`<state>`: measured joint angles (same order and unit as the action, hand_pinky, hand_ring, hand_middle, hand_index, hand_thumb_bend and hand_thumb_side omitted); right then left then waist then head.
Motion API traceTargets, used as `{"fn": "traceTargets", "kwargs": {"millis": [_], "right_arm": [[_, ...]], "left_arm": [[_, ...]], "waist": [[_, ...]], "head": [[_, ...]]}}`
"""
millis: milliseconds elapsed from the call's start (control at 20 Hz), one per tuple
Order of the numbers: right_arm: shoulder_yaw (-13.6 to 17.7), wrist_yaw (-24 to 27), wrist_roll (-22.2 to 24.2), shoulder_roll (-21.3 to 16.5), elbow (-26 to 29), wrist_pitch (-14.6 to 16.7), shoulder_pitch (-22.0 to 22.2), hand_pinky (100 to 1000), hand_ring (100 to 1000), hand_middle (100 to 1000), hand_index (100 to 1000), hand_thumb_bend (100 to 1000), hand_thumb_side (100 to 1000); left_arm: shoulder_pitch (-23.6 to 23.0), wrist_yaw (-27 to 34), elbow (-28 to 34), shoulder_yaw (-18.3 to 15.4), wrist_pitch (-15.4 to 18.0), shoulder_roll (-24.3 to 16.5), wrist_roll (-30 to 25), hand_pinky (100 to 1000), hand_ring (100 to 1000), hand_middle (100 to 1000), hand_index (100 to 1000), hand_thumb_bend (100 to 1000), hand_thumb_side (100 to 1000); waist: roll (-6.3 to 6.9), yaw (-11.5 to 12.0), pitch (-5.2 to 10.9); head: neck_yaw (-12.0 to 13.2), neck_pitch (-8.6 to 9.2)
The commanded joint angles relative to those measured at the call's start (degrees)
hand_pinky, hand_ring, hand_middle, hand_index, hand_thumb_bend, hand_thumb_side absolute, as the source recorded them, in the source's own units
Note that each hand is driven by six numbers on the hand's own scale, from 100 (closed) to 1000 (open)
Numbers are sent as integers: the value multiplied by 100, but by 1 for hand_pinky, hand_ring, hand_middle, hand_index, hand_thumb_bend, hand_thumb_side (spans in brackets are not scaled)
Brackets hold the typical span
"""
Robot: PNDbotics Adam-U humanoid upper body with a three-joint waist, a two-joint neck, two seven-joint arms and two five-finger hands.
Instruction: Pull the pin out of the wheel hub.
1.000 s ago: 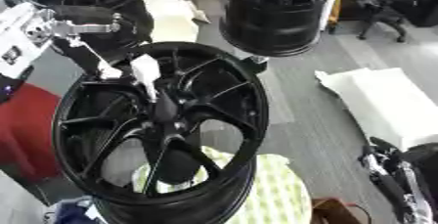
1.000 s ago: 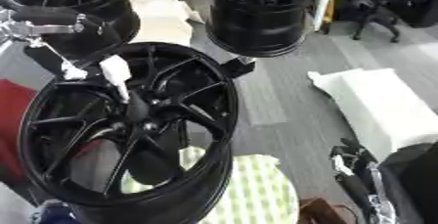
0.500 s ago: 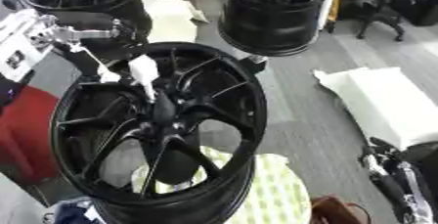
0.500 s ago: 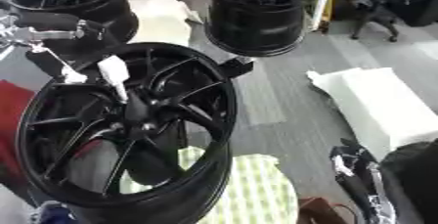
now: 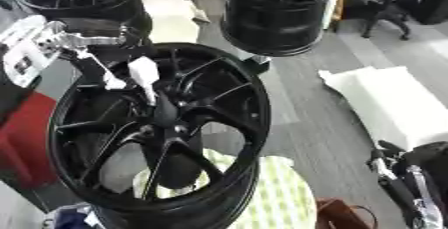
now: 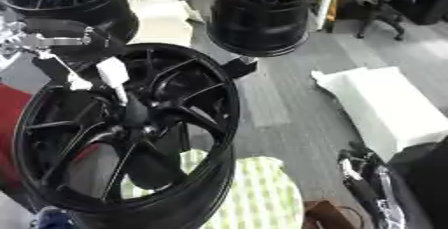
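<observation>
Grey plank flooring (image 5: 306,123) fills the left eye view, with a white padded cushion (image 5: 394,103) lying at the right. A glossy black wheel hub (image 5: 162,133) stands tilted at centre-left, its thin spokes fanning out from a dark middle. It rests on a green and white checked cloth (image 5: 280,198) at the bottom edge. Two more black wheels (image 5: 280,8) stand along the top edge. The left hand (image 5: 96,55), black with silver joints, comes in from the upper left close to the pin (image 5: 144,75), a pale, slim piece with a white upper end. Its long axis slants from that white end at the upper left down toward the hub's centre. The right hand (image 5: 411,183) shows at the lower right corner; I cannot tell how its fingers are set.

From the right eye view, the same hub (image 6: 122,128) sits nearer the left edge, with open floor to its right. The pin's white end (image 6: 112,72) shows just inside the upper rim, a little apart from the left hand's fingers (image 6: 74,80). A red shape (image 6: 10,108) sits at the left edge behind the rim.
</observation>
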<state>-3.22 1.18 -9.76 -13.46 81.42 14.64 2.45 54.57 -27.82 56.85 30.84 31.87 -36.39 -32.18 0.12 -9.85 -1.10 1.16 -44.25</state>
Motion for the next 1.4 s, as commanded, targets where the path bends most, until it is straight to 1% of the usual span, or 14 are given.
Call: {"fn": "traceTargets", "kwargs": {"millis": [50,200,400,500,550,650,800,950,1000,1050,1100,1200,1250,1400], "right_arm": [[-4,41,11,-100,66,9,-68,679,629,659,822,157,453],[-5,43,13,-101,68,10,-72,679,629,659,822,156,454],[1,44,9,-100,67,9,-71,679,629,659,821,158,453],[2,43,9,-100,66,9,-71,679,629,659,821,158,454],[3,42,8,-100,65,9,-70,679,629,658,821,158,454],[5,43,6,-101,63,8,-68,679,629,658,821,157,454],[6,43,5,-100,61,6,-66,679,629,658,820,157,454],[7,43,4,-99,60,5,-62,679,628,658,820,157,454],[8,43,3,-98,60,5,-62,679,628,657,820,157,454],[9,43,2,-98,60,5,-61,679,628,657,820,157,454],[10,44,1,-97,60,5,-60,679,628,657,820,157,455],[10,45,-1,-95,58,4,-58,679,628,657,820,155,456],[10,45,-1,-94,56,3,-56,679,628,657,820,156,456],[11,51,-5,-96,49,0,-50,679,628,657,819,156,456]], "left_arm": [[162,-54,-7,11,2010,-59,-1979,845,821,834,900,284,250],[170,-95,-41,27,2010,-39,-1979,833,794,795,885,256,241],[188,-145,-87,-1,2010,-29,-1979,820,767,765,871,216,232],[203,-162,-116,-21,2010,-10,-1979,818,763,761,868,185,223],[211,-170,-131,-27,2010,1,-1979,816,758,754,863,141,209],[225,-181,-160,-40,2010,18,-1979,810,747,740,855,100,200],[241,-170,-208,-73,2010,40,-1979,798,717,696,829,100,195],[255,-111,-263,-108,2010,61,-1979,775,641,579,749,100,197],[261,-88,-282,-119,2010,67,-1979,773,635,570,742,100,198],[269,-51,-296,-138,2008,76,-1979,756,599,507,692,100,200],[281,13,-305,-169,1995,83,-1979,743,574,471,661,100,200],[305,173,-313,-231,1911,93,-1979,724,545,436,630,100,202],[320,260,-305,-266,1850,96,-1979,707,512,396,593,100,205],[368,563,-208,-352,1624,92,-1979,691,491,369,570,100,210]], "waist": [[-11,-19,31],[-12,-27,26],[-13,-27,26],[-15,-25,29],[-16,-24,31],[-18,-21,34],[-21,-17,39],[-23,-16,42],[-24,-15,42],[-25,-14,43],[-26,-11,44],[-27,-7,44],[-28,-5,45],[-32,1,45]], "head": [[23,14],[25,14],[22,14],[20,14],[21,14],[25,14],[29,14],[30,14],[30,14],[29,14],[27,14],[18,14],[10,14],[0,14]]}}
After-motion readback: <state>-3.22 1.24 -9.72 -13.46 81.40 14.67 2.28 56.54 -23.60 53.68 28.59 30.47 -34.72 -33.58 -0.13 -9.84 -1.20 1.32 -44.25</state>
